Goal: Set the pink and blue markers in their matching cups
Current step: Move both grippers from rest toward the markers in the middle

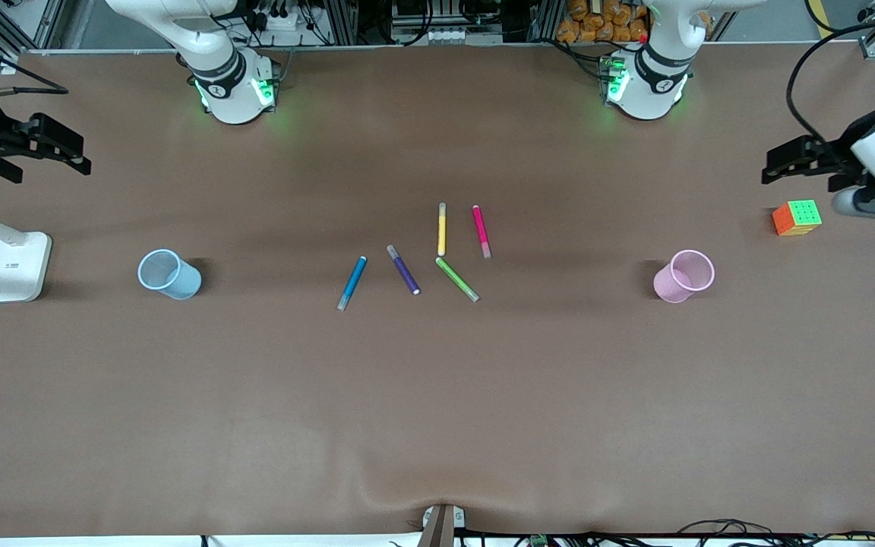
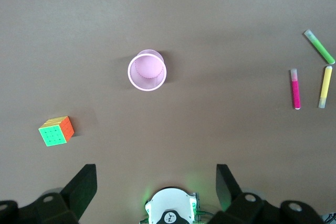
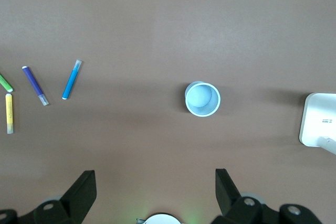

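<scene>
Pink marker (image 1: 481,231), blue marker (image 1: 352,282) flat, blue cup (image 1: 169,274), pink cup (image 1: 683,276) upright

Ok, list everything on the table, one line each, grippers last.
blue marker: one, blue, lying flat, of the markers the closest to the blue cup
purple marker: one, dark purple, beside the blue marker
green marker: one, green, mid-table
yellow marker: one, yellow, beside the pink marker
pink marker: one, magenta, closest to the pink cup
blue cup: one, light blue, upright, toward the right arm's end
pink cup: one, light pink, upright, toward the left arm's end
puzzle cube: one, multicoloured, near the pink cup
lamp base: one, white, near the blue cup
left gripper: open, above the pink cup area
right gripper: open, above the blue cup area
</scene>
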